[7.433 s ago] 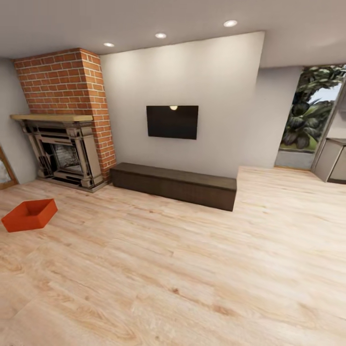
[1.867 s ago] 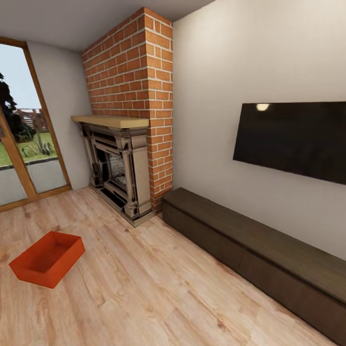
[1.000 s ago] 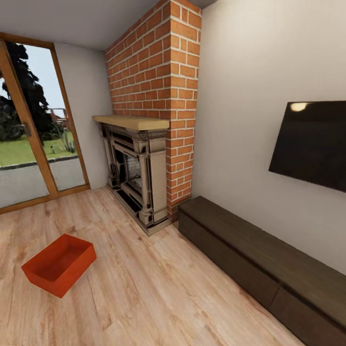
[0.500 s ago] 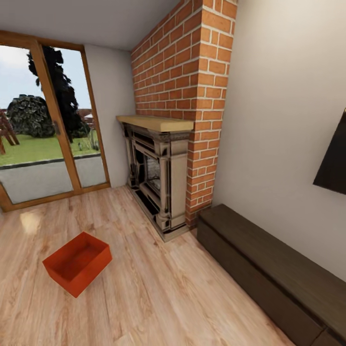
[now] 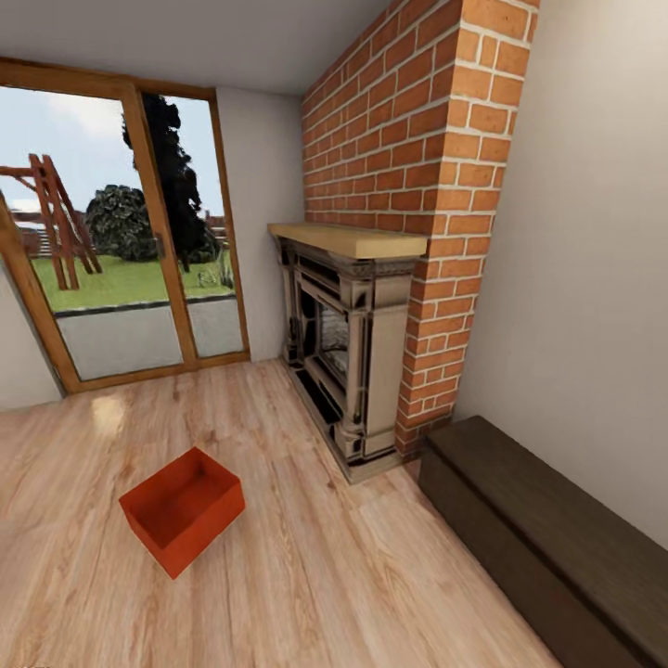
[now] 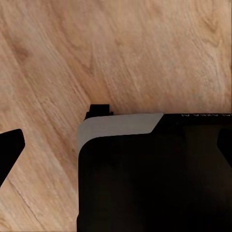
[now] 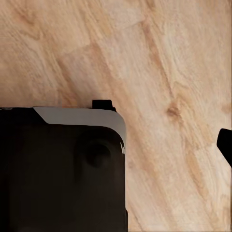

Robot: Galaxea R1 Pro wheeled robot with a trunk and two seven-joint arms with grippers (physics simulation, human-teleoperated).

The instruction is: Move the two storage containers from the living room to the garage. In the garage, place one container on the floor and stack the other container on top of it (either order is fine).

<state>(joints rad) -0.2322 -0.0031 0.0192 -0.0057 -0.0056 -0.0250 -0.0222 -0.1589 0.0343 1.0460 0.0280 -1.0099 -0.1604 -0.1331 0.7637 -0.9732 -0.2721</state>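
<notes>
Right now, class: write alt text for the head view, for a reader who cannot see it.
An orange-red storage container sits empty on a light wood floor. Beyond it are a brick fireplace, wood-framed glass doors onto a garden, and a dark low bench along the wall.

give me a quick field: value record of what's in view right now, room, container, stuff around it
room: living room, light wood plank floor
container: one orange-red open-top bin, empty, on the floor
fireplace: brick, with mantel, right of the bin
glass doors: wood-framed, behind the bin
bench: dark low unit along the right wall
task stage: bin not yet picked up
</notes>
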